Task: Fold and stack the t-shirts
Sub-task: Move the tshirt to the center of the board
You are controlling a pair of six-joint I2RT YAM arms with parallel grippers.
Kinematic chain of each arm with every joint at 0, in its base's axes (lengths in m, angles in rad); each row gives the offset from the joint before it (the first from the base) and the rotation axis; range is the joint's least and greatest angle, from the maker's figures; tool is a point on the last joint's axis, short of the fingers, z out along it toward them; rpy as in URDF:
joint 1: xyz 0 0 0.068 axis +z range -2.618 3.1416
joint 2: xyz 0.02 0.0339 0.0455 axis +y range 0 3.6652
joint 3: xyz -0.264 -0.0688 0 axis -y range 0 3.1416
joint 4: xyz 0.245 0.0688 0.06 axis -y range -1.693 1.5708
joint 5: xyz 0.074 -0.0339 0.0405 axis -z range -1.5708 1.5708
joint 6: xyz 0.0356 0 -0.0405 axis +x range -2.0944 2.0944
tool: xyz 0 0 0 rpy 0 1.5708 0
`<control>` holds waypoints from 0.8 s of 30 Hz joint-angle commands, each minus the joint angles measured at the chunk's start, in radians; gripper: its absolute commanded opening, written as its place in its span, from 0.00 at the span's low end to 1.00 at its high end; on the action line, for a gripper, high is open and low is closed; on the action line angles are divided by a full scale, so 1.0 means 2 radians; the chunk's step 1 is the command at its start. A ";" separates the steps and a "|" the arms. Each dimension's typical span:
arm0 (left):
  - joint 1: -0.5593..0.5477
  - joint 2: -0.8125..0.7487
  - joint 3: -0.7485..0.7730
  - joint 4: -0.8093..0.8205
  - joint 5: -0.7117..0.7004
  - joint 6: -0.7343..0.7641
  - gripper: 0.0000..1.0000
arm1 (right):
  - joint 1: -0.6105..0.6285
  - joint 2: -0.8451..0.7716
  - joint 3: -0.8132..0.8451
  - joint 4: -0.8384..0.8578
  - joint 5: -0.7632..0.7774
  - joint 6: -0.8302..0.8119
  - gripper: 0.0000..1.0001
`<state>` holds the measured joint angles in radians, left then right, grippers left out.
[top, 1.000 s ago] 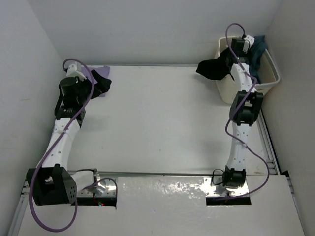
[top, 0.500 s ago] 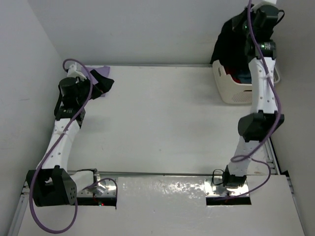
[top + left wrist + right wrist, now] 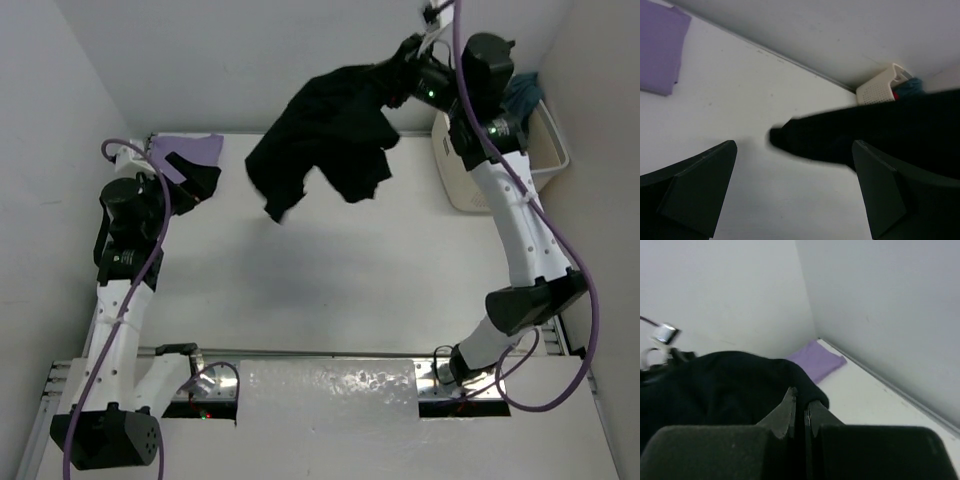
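Note:
The black t-shirt [image 3: 325, 135] hangs in the air above the back of the table, pinched at one edge by my right gripper [image 3: 405, 60], which is raised high beside the basket. In the right wrist view the gripper [image 3: 801, 405] is shut on the black cloth [image 3: 725, 385]. A folded lavender t-shirt [image 3: 195, 150] lies flat at the back left corner, and is also in the left wrist view [image 3: 657, 50]. My left gripper [image 3: 200, 180] hovers just in front of it, open [image 3: 794, 146] and empty. Teal cloth [image 3: 525, 95] and a bit of red cloth [image 3: 896, 95] show in the basket.
The cream laundry basket [image 3: 460, 185] stands at the back right corner against the walls. White walls close in the table at the back and both sides. The hanging black shirt casts a shadow on the table's middle [image 3: 300, 270].
My right arm has lifted the black shirt out of the basket and swung it up and left over the table. My left arm has drawn back slightly from the lavender shirt.

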<state>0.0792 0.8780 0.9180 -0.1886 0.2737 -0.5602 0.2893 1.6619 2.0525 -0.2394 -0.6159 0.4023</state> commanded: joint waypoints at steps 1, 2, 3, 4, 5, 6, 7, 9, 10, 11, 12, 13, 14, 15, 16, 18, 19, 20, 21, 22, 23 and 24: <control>-0.003 -0.009 0.010 -0.051 -0.064 0.001 1.00 | -0.019 -0.017 -0.139 -0.003 0.050 -0.057 0.00; -0.003 -0.009 0.016 -0.064 -0.075 0.002 1.00 | -0.039 -0.037 -0.176 0.007 0.094 -0.055 0.00; -0.003 -0.008 0.017 -0.071 -0.088 0.002 1.00 | -0.053 -0.047 -0.217 0.017 0.106 -0.052 0.00; -0.003 -0.006 0.019 -0.074 -0.092 0.002 1.00 | -0.081 -0.057 -0.300 0.028 0.113 -0.048 0.11; -0.003 -0.004 0.017 -0.074 -0.096 -0.003 1.00 | -0.092 -0.072 -0.337 0.052 0.115 -0.044 0.30; -0.003 -0.002 0.014 -0.074 -0.102 -0.007 1.00 | -0.098 -0.076 -0.370 0.051 0.120 -0.056 0.57; -0.003 0.005 0.008 -0.073 -0.102 -0.009 1.00 | -0.099 -0.079 -0.412 0.040 0.140 -0.070 0.99; -0.004 0.015 0.000 -0.073 -0.092 -0.014 1.00 | -0.098 -0.076 -0.437 -0.002 0.184 -0.096 0.99; -0.003 0.027 -0.009 -0.071 -0.085 -0.016 1.00 | -0.098 -0.077 -0.456 -0.014 0.192 -0.098 0.99; -0.004 0.033 -0.016 -0.071 -0.075 -0.019 1.00 | -0.097 -0.080 -0.464 -0.030 0.201 -0.105 0.99; -0.003 0.045 -0.031 -0.071 -0.053 -0.021 1.00 | -0.097 -0.091 -0.485 -0.032 0.213 -0.102 0.99; -0.004 0.050 -0.040 -0.071 -0.040 -0.021 1.00 | -0.097 -0.101 -0.498 -0.033 0.217 -0.099 0.99; -0.004 0.056 -0.052 -0.071 -0.026 -0.020 1.00 | -0.096 -0.112 -0.513 -0.032 0.223 -0.097 0.99; -0.004 0.061 -0.062 -0.071 -0.002 -0.019 1.00 | -0.096 -0.140 -0.531 -0.029 0.248 -0.090 0.99; -0.004 0.062 -0.091 -0.071 0.009 -0.020 1.00 | -0.096 -0.154 -0.564 -0.026 0.260 -0.085 0.99; -0.007 0.057 -0.120 -0.073 0.022 -0.022 1.00 | -0.093 -0.181 -0.594 -0.028 0.273 -0.072 0.99; -0.008 0.055 -0.146 -0.077 0.024 -0.022 1.00 | -0.089 -0.209 -0.620 -0.032 0.282 -0.067 0.99; -0.015 0.050 -0.160 -0.080 0.024 -0.026 1.00 | -0.085 -0.224 -0.633 -0.037 0.283 -0.064 0.99; -0.020 0.041 -0.172 -0.081 0.023 -0.030 1.00 | -0.078 -0.239 -0.649 -0.039 0.285 -0.059 0.99; -0.033 0.037 -0.199 -0.077 0.022 -0.034 1.00 | -0.057 -0.266 -0.675 -0.042 0.293 -0.056 0.99; -0.035 0.034 -0.213 -0.076 0.010 -0.043 1.00 | -0.045 -0.277 -0.687 -0.048 0.303 -0.056 0.99; -0.035 0.030 -0.223 -0.077 0.005 -0.046 1.00 | -0.032 -0.287 -0.699 -0.054 0.316 -0.053 0.99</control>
<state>0.0322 0.9863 0.5117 -0.3656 0.2749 -0.6151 0.1577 1.1408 0.7124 -0.3260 -0.0593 0.2691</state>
